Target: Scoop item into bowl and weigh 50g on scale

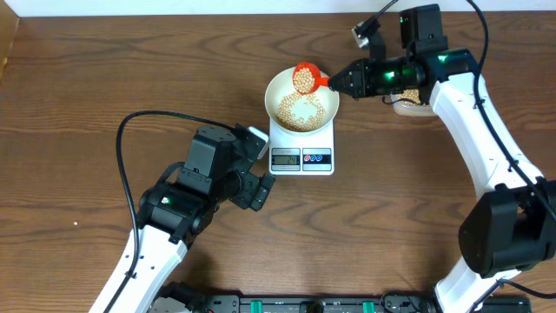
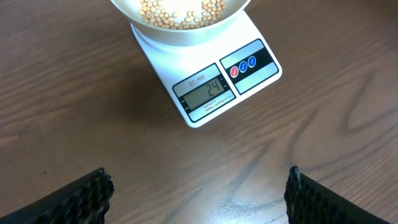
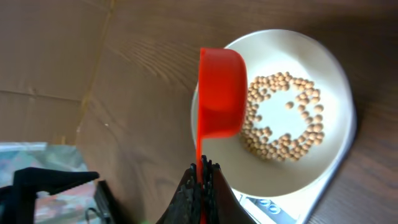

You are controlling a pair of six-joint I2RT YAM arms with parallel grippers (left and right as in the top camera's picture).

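Left end effector [image 1: 259, 187] released, empty, just front-left of the scale [image 1: 301, 159]. Display reads 24. Bowl [image 1: 280, 87] sits on the scale, beans [image 1: 300, 110] inside. Red scoop [image 1: 304, 77], loaded, hangs over the scale's back edge. Its handle axis runs right into the right end effector [image 1: 340, 83], clenched on it. Right arm is nearer, likely tips next.

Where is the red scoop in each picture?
Overhead: red scoop top middle, over the white bowl's upper rim.
Left wrist: not in it.
Right wrist: centre, over the bowl's left edge, handle in the right hand.
Shared landmark: the white bowl of beans on the scale.
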